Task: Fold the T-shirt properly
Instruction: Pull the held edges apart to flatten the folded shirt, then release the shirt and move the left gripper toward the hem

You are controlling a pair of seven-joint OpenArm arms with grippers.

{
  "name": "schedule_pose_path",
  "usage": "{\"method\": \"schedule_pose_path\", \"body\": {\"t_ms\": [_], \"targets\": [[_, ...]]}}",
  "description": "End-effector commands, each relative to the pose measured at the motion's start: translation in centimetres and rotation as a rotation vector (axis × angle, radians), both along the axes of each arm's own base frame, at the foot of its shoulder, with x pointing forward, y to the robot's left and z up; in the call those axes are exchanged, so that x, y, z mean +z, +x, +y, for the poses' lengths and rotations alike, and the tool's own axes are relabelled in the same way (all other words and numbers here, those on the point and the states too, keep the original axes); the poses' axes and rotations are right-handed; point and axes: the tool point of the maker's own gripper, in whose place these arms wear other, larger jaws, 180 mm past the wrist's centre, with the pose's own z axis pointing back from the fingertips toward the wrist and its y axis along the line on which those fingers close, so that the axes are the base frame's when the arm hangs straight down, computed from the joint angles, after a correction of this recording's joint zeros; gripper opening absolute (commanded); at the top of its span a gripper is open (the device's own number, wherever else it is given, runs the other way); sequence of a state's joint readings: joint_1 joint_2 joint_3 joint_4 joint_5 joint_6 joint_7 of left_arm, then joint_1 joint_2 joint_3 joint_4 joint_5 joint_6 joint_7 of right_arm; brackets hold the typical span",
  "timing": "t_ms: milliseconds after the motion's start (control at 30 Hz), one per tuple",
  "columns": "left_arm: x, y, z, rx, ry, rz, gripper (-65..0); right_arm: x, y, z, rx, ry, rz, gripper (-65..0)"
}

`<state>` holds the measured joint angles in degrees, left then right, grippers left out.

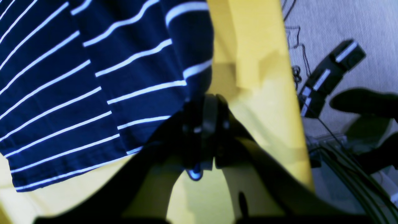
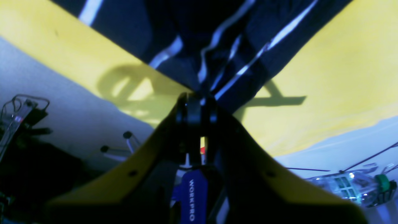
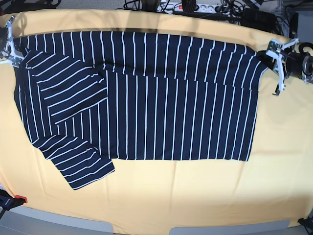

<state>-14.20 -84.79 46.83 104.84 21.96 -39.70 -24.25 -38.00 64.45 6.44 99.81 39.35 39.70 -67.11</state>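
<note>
The dark navy T-shirt (image 3: 161, 107) with thin white stripes lies spread on the yellow table cover (image 3: 195, 196). Its sleeves are at the view's left, one lying over the body (image 3: 63, 88), one sticking out at the front left (image 3: 83, 166). My left gripper (image 3: 266, 55) is shut on the shirt's far right corner; the left wrist view shows its jaws (image 1: 209, 104) closed on the striped edge (image 1: 93, 93). My right gripper (image 3: 13, 49) is shut on the far left corner; the right wrist view shows it (image 2: 199, 101) pinching bunched cloth (image 2: 217, 46).
A power strip and cables (image 3: 186, 6) lie behind the table's far edge. A plastic bottle (image 2: 354, 185) lies off the table near my right arm. A black device (image 1: 332, 71) and cables sit beyond the table edge by my left arm. A red-tipped clamp (image 3: 10, 199) is at the front left.
</note>
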Motion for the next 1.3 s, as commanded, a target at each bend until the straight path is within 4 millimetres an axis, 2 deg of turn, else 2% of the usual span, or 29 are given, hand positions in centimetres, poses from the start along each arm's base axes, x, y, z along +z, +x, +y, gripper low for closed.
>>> {"method": "schedule_pose_path", "body": {"t_ms": [0,333,400,500,567,767,933,1133,1200,1267], "targets": [[0.8,0.5,1.6,0.002,0.056,-0.023,-65.0,1.4,0.7,-1.7,0.035,-0.085,0.007,-65.0],[1.1,0.4,1.9,0.010,0.059,-0.021,-65.0,2.0,0.3,-1.8,0.036,-0.109,0.042,-65.0],[1.1,0.5,1.9,0.012,0.059,-0.022,-56.3,2.1,-0.2,-1.5,0.017,-0.093,0.073,-64.6],[1.4,0.5,2.3,0.014,0.072,-0.025,-39.3,2.8,-0.5,-0.3,0.020,-0.057,0.110,-51.3],[1.5,0.6,2.4,0.013,0.074,-0.029,-34.0,3.0,-0.2,0.6,0.034,-0.024,0.103,-49.8],[2.4,1.6,1.6,-0.003,0.061,-0.072,-33.8,3.5,0.8,2.2,0.000,0.066,0.063,-49.7],[4.7,4.5,0.7,0.074,0.017,-0.156,-33.8,4.2,1.6,4.0,-0.054,0.185,0.025,-48.2],[8.4,8.8,0.6,0.257,-0.029,-0.262,-33.8,4.2,1.2,3.9,-0.053,0.182,0.040,-48.2],[8.7,9.2,0.7,0.256,-0.026,-0.279,-37.0,4.2,0.6,3.9,-0.045,0.175,0.068,-48.2],[8.3,8.9,0.9,0.238,0.001,-0.280,-40.4,4.2,-1.2,5.1,-0.034,0.221,0.139,-48.2]]}}
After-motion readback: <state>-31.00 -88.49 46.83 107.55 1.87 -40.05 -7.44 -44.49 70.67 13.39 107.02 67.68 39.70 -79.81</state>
